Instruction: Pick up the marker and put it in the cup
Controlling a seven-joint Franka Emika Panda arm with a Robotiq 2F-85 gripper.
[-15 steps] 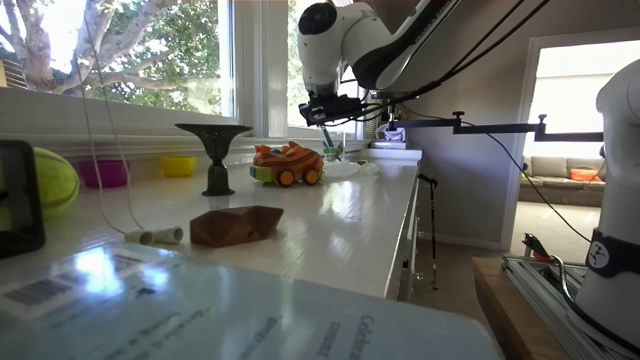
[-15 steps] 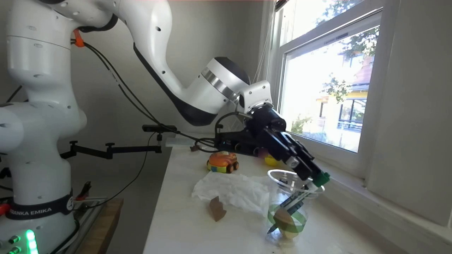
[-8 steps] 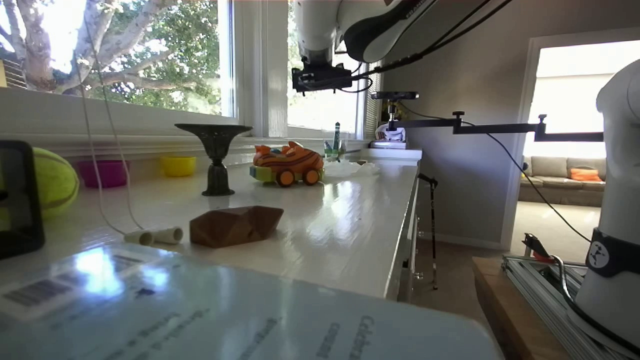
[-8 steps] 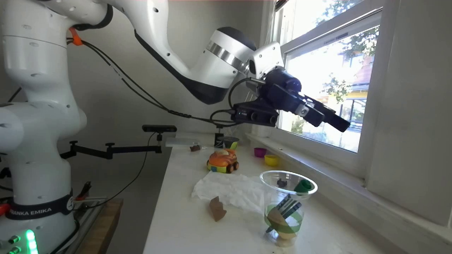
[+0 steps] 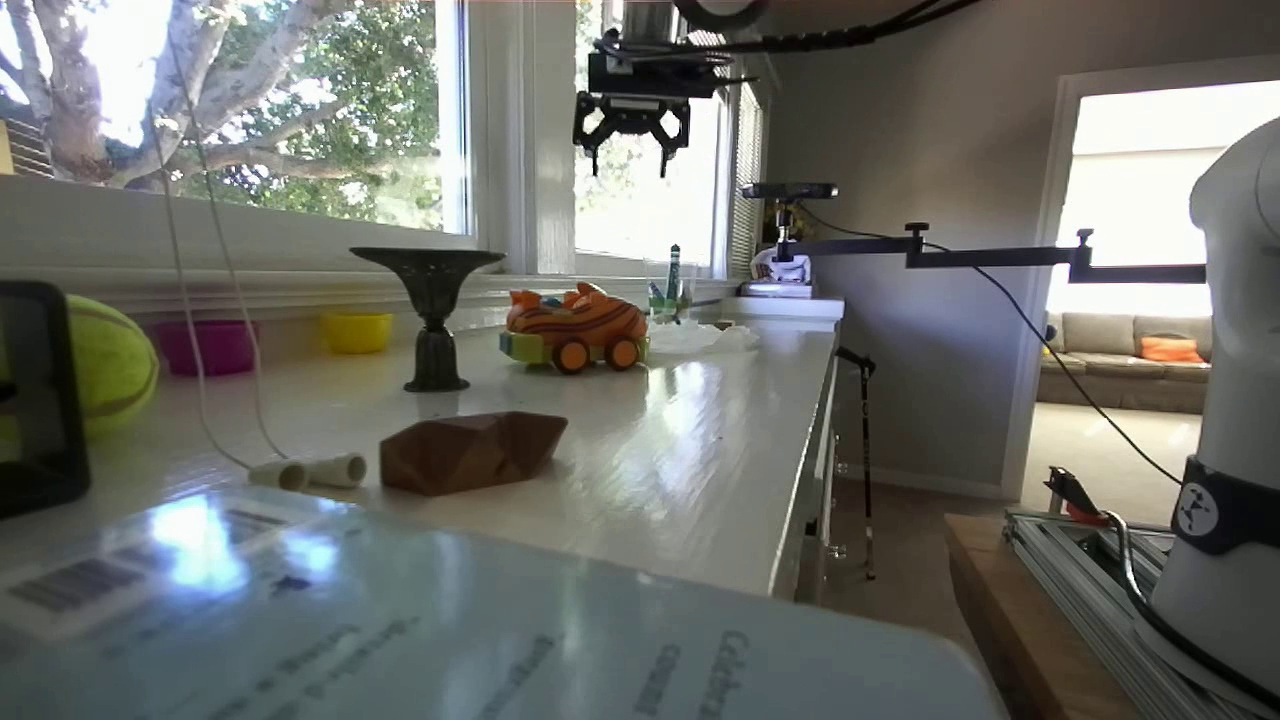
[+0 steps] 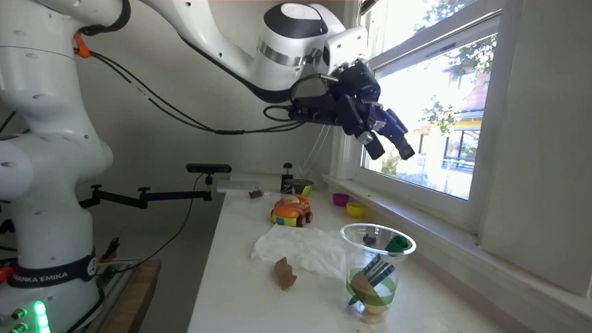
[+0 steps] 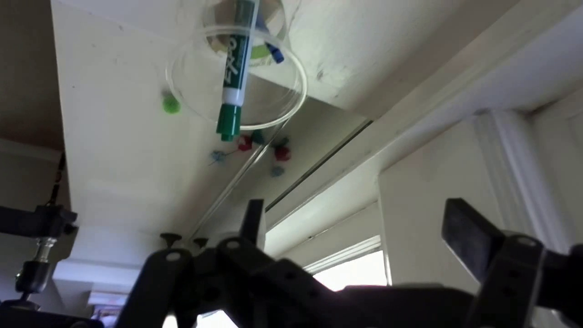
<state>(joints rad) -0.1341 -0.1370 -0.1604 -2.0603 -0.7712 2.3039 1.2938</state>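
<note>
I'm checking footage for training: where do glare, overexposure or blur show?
In an exterior view, glare marks the countertop and the blurry foreground surface; in an exterior view, the window is largely blown out; in the wrist view, the gripper is dark, but lettering on the marker is readable.

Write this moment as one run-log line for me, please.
black two-fingered hand: open, empty; green-and-white Expo marker: leaning inside clear round plastic cup; placing: done
</note>
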